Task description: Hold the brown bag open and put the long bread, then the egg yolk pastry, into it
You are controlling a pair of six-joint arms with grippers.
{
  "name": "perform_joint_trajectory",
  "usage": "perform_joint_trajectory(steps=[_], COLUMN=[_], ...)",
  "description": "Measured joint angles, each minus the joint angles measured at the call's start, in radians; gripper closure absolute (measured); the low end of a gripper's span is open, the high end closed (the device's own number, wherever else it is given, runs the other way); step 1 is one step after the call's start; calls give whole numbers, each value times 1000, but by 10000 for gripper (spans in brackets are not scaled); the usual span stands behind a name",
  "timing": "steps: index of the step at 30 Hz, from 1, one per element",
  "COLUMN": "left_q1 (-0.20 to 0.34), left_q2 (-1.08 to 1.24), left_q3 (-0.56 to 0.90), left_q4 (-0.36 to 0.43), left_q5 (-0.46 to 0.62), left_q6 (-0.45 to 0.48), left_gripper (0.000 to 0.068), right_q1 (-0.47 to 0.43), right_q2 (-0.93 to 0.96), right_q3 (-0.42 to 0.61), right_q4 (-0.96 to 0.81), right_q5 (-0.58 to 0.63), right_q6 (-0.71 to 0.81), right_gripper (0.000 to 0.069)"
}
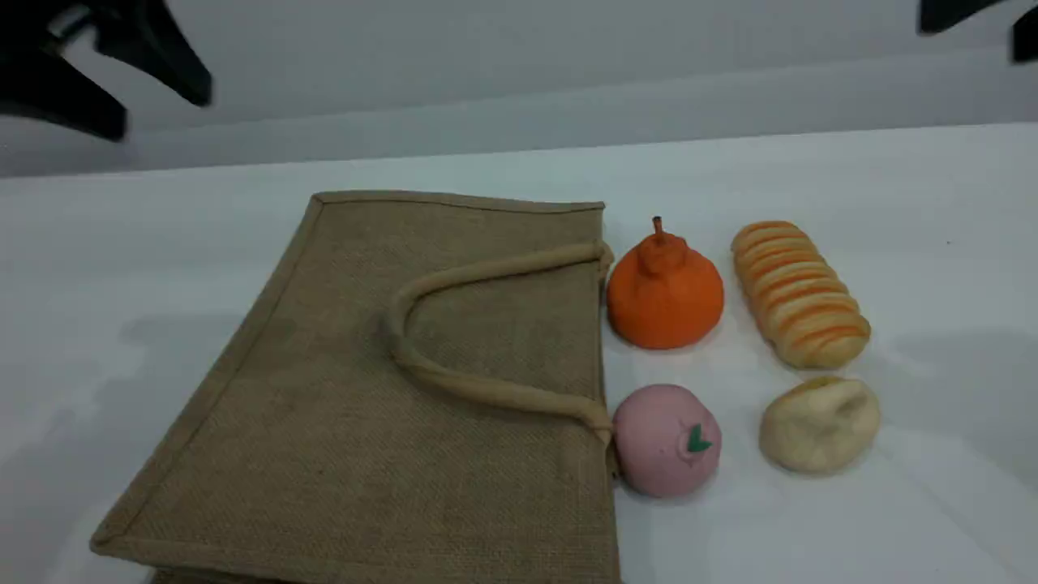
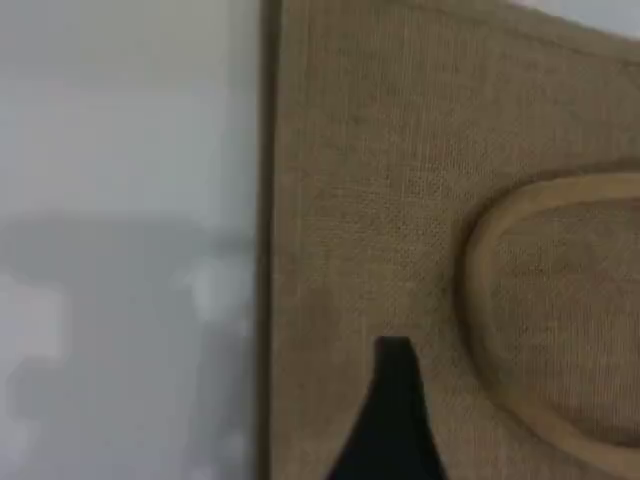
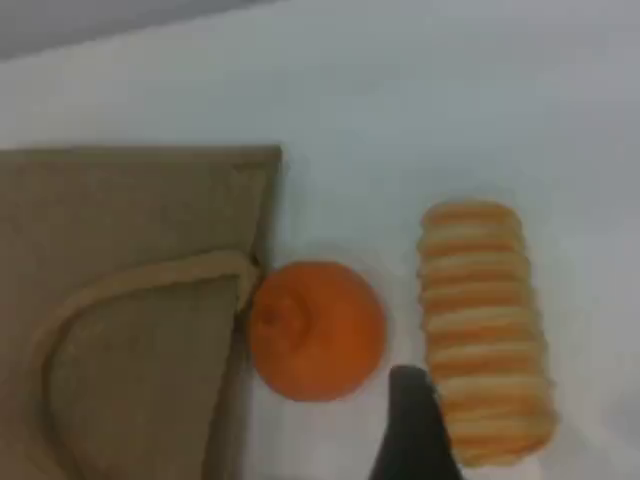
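Directly beneath the left gripper (image 1: 158, 113), spread and gripping nothing, found the brown bag (image 1: 389, 389) lying flat. Under the right gripper (image 1: 971, 40), likewise spread, saw the long bread (image 3: 485, 335). Spotted the egg yolk pastry (image 1: 819, 423) just past the bread, farther from that gripper.

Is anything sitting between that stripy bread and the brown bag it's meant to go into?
Yes. The orange fruit sits directly between the long bread and the handle side of the brown bag, close beside the bag. The bag itself lies flat on the table, not held open.
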Motion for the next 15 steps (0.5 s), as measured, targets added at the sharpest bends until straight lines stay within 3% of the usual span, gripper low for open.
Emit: perform_joint_trajectory(steps=[8,15], left_q1=[-84,-158], left_q2=[210,330], left_q3=[-59,-99], left_q4=[-13,-9], left_q5=[-16,-46], left_q6=[-3,-15], left_gripper=[146,146], right_q1=[78,80], right_q2=[194,225], right_q3=[-77,-77], right_q4=[64,64], right_q5=[2,-2], right_q6=[-65,-63], right_gripper=[255,255])
